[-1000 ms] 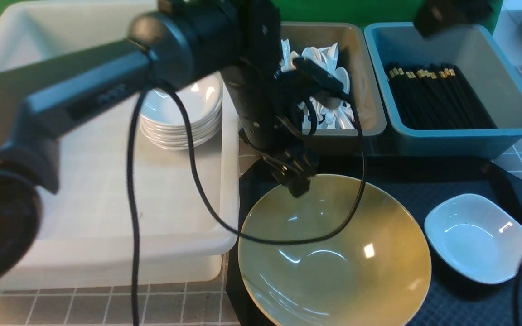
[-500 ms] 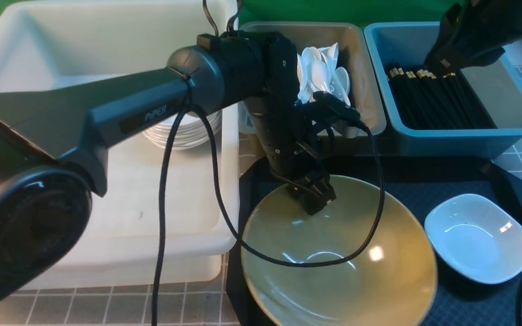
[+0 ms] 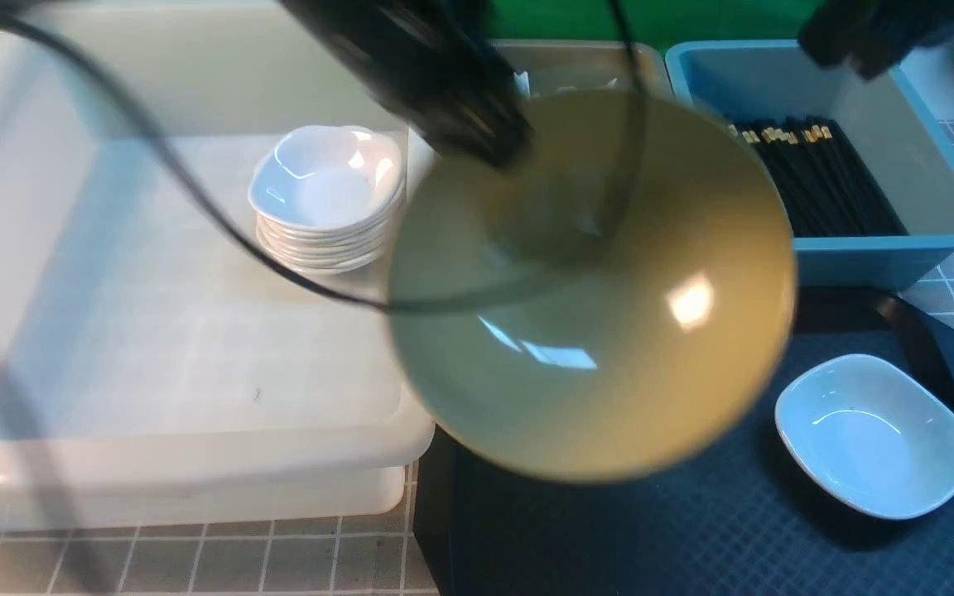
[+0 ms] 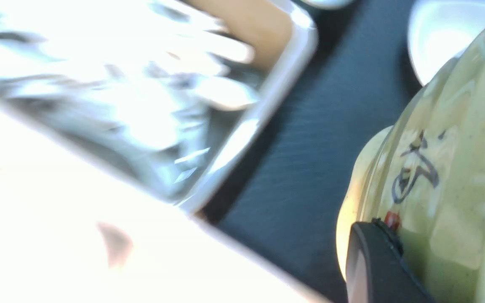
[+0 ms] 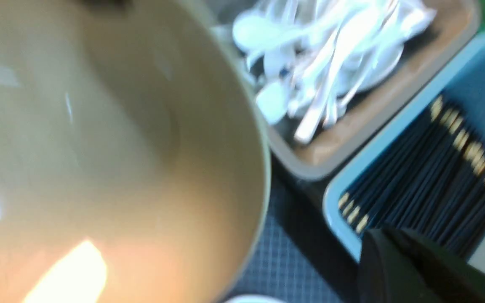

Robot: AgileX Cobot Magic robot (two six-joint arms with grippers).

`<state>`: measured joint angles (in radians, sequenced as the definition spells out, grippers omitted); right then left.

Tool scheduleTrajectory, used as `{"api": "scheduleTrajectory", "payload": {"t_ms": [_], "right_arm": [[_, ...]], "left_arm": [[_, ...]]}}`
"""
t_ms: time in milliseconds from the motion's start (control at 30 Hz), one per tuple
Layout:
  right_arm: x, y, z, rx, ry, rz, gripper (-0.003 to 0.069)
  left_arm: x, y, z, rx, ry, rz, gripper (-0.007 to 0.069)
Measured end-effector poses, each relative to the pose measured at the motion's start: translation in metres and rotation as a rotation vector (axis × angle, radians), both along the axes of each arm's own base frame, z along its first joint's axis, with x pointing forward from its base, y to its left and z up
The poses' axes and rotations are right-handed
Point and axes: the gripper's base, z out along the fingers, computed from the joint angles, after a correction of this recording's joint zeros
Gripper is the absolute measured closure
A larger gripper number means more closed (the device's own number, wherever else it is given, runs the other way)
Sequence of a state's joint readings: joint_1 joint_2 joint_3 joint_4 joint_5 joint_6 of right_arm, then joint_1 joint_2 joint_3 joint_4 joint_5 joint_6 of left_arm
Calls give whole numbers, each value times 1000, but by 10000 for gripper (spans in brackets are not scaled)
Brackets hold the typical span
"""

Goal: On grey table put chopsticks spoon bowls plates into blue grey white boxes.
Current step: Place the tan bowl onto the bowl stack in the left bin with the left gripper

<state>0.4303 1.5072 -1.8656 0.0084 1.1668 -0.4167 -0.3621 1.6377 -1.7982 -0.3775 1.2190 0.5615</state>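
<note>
Front view: the left arm (image 3: 411, 58) reaches in from above, and the left jaws are clenched on the far rim of the yellow bowl (image 3: 609, 331). The bowl hangs clear of the black tray (image 3: 609, 538), tipped so its mouth faces the camera. The left wrist view confirms the hold, with one dark finger (image 4: 373, 261) pressed against the bowl's outer wall just below the rim.

The move in hand appears to be carrying the bowl to the white tub (image 3: 113, 463), and what matters is the sideways gap. The tub lies to the robot's left of the bowl. The bowl's left edge already overlaps the tub's right wall in this view, though how high it rides above that wall cannot be told. Being round, the bowl has no long axis to line up, only its tilt to level. The left arm is the nearer one to the tub. Inside the tub, a stack of plates (image 3: 328, 199) sits toward the far right, so the open floor nearer the robot looks like the safer landing.

The right arm (image 3: 866, 33) hovers over the blue bin (image 3: 883, 248), which holds the chopsticks (image 3: 816, 182). The right jaws are clenched, and nothing shows in them. Spoons (image 5: 322, 63) fill the grey bin (image 3: 585, 58). One plate (image 3: 874, 434) is left on the tray, which rests on the desk (image 3: 195, 563).
</note>
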Motion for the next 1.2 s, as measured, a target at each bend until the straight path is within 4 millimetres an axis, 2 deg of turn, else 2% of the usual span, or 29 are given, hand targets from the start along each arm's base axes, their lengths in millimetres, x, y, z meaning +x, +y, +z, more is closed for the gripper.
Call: {"api": "scheduleTrajectory", "payload": {"t_ms": [100,133,200,233,333,433,467,500,533,633,733,900,1067,1100,1133,1167,1200], "right_arm": [[-12,13,10,14,-33,76,659],[-13,14,10,16,-34,80,659],[-20,25,12,20,-40,132,659],[-21,28,12,19,-40,145,659],[-27,37,12,15,-44,191,659],[-29,40,12,14,-44,205,659],[-29,40,12,14,-44,205,659],[-29,40,12,13,-45,205,659],[-29,40,12,13,-45,205,659],[-29,40,12,13,-45,206,659],[-29,40,12,13,-45,206,659],[-29,40,12,12,-46,208,659],[-29,40,12,9,-48,212,655],[-29,40,12,7,-49,214,655],[-29,40,12,7,-49,214,654],[-29,40,12,7,-49,214,653],[-29,40,12,7,-49,214,652]], "left_arm": [[-10,66,18,-41,-28,200,617],[-10,70,18,-43,-29,217,617],[-15,120,14,-62,-20,398,617],[-18,133,10,-67,-10,449,617],[-25,192,-17,-95,40,681,617],[-28,234,-63,-129,141,860,617],[-29,236,-63,-129,135,867,617],[-28,249,-88,-129,180,917,617],[-27,251,-90,-128,177,925,617],[-20,261,-120,-119,222,958,616],[-5,265,-142,-112,236,954,606],[7,267,-169,-48,289,918,509],[4,273,-172,57,308,909,328],[4,274,-167,64,314,914,274],[3,273,-163,66,315,917,253],[3,274,-146,78,284,925,200],[3,274,-132,80,249,932,179]]}}
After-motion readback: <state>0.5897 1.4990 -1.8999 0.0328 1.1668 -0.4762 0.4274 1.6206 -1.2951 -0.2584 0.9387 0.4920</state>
